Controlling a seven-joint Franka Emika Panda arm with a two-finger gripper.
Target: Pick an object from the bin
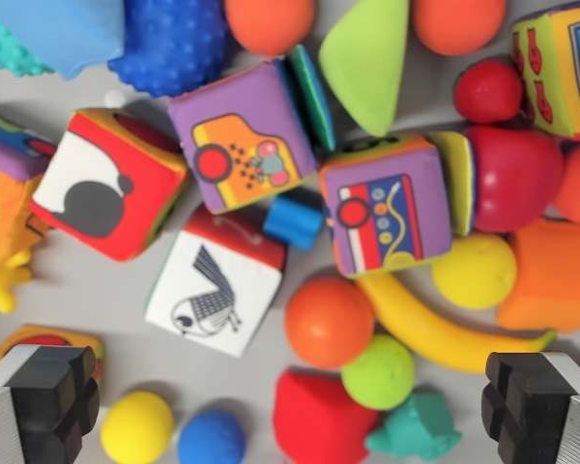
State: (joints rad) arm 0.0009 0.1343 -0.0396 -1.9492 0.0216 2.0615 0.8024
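Black rubber-padded fingertips (48, 401) of the gripper (290, 406) sit at the bottom corners of the wrist view, spread wide apart with nothing between them, so the arm looks to be hovering over the grey bin floor (97, 290) while a target gets lined up. Toys are jumbled below: an orange foam ball (329, 322), a small lime-green ball (378, 372) and a red foam block (321, 420) lie near centre, probably the easiest grabs. A white fabric cube with a bird print (216, 287) sits just left.

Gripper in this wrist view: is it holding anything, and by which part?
Nothing is held. The gripper is open above the toys, its fingers wide apart.
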